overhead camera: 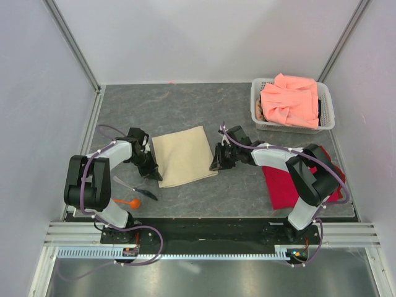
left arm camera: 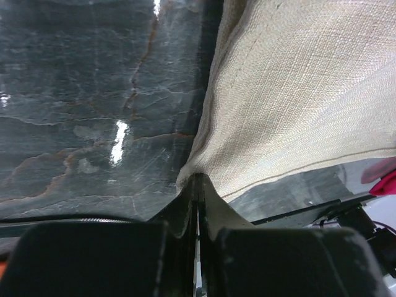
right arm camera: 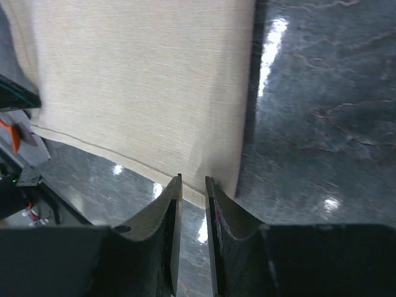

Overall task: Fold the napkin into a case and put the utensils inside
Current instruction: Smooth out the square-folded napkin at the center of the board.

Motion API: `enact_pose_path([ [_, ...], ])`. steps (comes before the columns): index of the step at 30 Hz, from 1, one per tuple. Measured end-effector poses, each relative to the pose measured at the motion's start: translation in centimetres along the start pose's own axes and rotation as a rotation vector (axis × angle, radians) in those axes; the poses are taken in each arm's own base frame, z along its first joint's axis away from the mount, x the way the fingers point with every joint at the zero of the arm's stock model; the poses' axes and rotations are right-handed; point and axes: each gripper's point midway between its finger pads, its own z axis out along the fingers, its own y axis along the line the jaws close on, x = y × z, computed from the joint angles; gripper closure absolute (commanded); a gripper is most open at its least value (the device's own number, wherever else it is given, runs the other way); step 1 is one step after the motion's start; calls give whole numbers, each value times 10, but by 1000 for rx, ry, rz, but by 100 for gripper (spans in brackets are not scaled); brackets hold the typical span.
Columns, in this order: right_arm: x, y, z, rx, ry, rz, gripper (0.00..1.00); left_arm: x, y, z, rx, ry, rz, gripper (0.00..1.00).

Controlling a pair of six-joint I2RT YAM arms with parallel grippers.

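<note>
The beige napkin (overhead camera: 182,154) lies flat in the middle of the table. My left gripper (overhead camera: 154,174) is at its near left corner. In the left wrist view the jaws (left arm camera: 198,180) are shut, with the corner of the napkin (left arm camera: 297,93) pinched at their tips. My right gripper (overhead camera: 218,164) is at the near right corner. In the right wrist view it (right arm camera: 192,180) is open by a narrow gap, with the edge of the napkin (right arm camera: 136,80) just past the tips and nothing between them. The orange spoon (overhead camera: 127,202) and the thin dark utensil (overhead camera: 143,193) lie near the left arm's base.
A white basket (overhead camera: 327,111) holding a salmon-pink cloth (overhead camera: 291,100) stands at the back right. A red cloth (overhead camera: 286,184) lies under the right arm. Grey walls close in the table on three sides.
</note>
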Motion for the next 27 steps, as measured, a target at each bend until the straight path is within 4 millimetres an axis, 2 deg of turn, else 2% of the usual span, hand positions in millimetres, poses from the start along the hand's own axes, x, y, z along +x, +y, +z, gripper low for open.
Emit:
enact_pose_path([
  [3, 3, -10, -2, 39, -1, -4, 73, 0, 2, 0, -11, -3, -3, 97],
  [7, 3, -14, -2, 55, -1, -15, 74, -1, -2, -8, 4, -30, 7, 86],
  [11, 3, -15, -6, 71, -3, -24, 73, -5, -16, -32, 64, -117, 42, 89],
  [14, 2, -14, -9, 69, -8, -28, 73, -5, -23, -37, 94, -127, 44, 92],
  [19, 0, -10, -13, 63, -18, -32, 73, 5, -14, -20, 79, -57, 5, 97],
  [23, 1, -12, -12, 61, -22, -33, 75, 18, 2, 1, 29, 25, -41, 97],
  [27, 8, -22, -7, 87, -8, -26, 77, 20, 5, 4, 21, 41, -49, 96],
])
